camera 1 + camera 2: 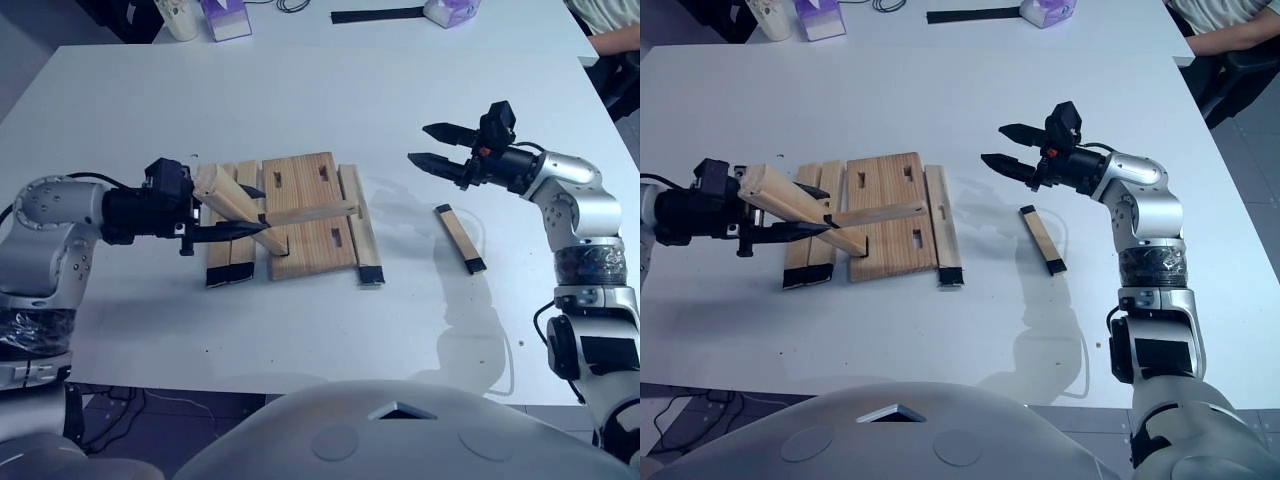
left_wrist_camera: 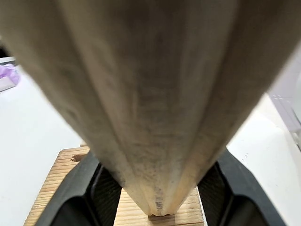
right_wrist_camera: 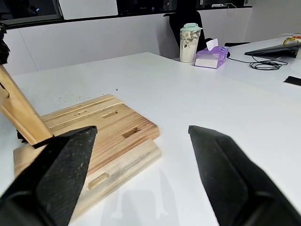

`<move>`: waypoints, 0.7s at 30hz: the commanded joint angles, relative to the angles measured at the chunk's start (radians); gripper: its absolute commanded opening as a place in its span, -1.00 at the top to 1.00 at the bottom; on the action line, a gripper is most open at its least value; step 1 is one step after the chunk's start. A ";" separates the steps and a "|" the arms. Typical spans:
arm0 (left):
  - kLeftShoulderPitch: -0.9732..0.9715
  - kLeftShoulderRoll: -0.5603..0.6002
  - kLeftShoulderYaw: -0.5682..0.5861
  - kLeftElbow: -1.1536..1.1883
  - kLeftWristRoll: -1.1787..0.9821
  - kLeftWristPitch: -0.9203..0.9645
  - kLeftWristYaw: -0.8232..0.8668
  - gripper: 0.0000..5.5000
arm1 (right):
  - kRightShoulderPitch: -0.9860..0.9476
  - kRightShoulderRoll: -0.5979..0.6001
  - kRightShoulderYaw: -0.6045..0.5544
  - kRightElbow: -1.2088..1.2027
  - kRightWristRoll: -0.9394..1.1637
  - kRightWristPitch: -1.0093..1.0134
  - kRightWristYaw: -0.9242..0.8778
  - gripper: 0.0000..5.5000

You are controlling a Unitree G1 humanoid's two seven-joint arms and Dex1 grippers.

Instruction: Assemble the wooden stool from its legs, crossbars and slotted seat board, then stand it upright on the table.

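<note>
The slotted seat board (image 1: 310,215) lies flat at the table's middle. Two legs (image 1: 230,240) lie along its left side and one leg (image 1: 360,225) along its right. My left gripper (image 1: 255,210) is shut on another wooden leg (image 1: 225,195), held tilted with its low end on the board. A thin crossbar (image 1: 315,210) sticks out of that leg to the right. In the left wrist view the held leg (image 2: 155,94) runs between the black fingers (image 2: 89,197). My right gripper (image 1: 418,144) hovers open right of the board, above a short crossbar (image 1: 460,238) on the table.
At the table's far edge stand a cup (image 1: 180,15), a purple tissue box (image 1: 225,18), a black strip (image 1: 375,14) and a second tissue box (image 1: 450,10). The table's (image 1: 300,340) near half is bare white surface.
</note>
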 commanded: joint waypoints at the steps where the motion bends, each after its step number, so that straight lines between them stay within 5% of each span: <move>1: 0.194 -0.025 -0.163 -0.002 0.198 0.040 0.093 0.26 | 0.041 0.014 -0.011 -0.092 0.036 0.051 -0.045 -0.31; 13: 0.067 0.121 -0.172 0.119 0.189 -0.013 -0.030 0.26 | 0.092 0.038 -0.016 -0.151 0.054 0.084 -0.123 -0.31; 21: -0.141 0.077 -0.256 0.294 0.249 -0.091 -0.117 0.26 | 0.106 0.060 -0.008 -0.143 0.053 0.077 -0.166 -0.31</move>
